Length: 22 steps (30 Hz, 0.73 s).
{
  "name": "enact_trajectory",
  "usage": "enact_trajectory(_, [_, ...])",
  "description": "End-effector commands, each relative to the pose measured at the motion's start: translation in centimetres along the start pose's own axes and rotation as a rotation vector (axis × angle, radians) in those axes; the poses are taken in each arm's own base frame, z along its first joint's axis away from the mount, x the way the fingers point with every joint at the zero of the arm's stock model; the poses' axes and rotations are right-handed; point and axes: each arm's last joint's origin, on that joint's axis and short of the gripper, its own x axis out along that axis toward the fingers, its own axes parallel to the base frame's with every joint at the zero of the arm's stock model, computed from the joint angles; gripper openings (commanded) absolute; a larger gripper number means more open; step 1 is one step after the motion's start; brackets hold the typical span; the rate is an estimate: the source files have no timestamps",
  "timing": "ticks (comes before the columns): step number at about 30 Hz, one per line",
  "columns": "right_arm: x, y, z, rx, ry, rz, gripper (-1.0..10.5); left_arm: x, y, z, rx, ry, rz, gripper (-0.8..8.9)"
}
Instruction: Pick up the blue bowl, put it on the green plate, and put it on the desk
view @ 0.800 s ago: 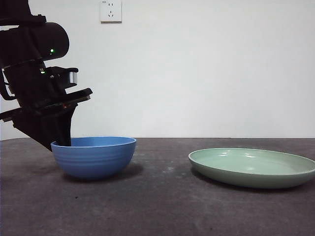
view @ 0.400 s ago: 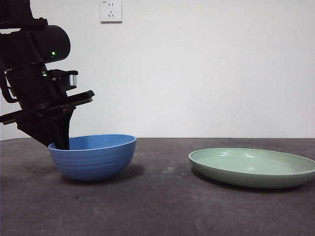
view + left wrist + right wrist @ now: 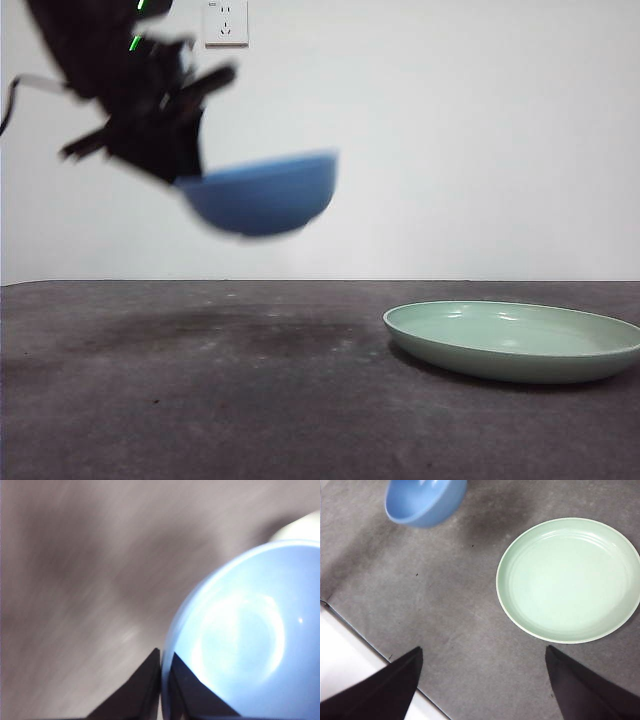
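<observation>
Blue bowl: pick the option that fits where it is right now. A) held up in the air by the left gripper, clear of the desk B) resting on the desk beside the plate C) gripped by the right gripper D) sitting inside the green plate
A: the left gripper pinches the rim of the blue bowl, which hangs well above the desk; the green plate holds nothing.
</observation>
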Motion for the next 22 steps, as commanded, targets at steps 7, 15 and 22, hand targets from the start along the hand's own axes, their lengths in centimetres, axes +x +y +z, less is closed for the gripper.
enact_trajectory(7, [-0.3, 0.2, 0.4, 0.000, -0.016, 0.001, 3.9, -0.8, -6.7, 2.5, 0.108, -0.114, -0.109, 0.10])
enact_trajectory(15, [-0.8, 0.5, 0.0, 0.008, -0.024, 0.000, 3.9, 4.2, -10.6, 3.1, 0.169, -0.030, -0.149, 0.10])
enact_trajectory(22, [-1.4, 0.9, -0.6, 0.003, -0.034, -0.001, 3.9, 10.2, -12.9, 3.8, 0.198, 0.066, -0.146, 0.10])
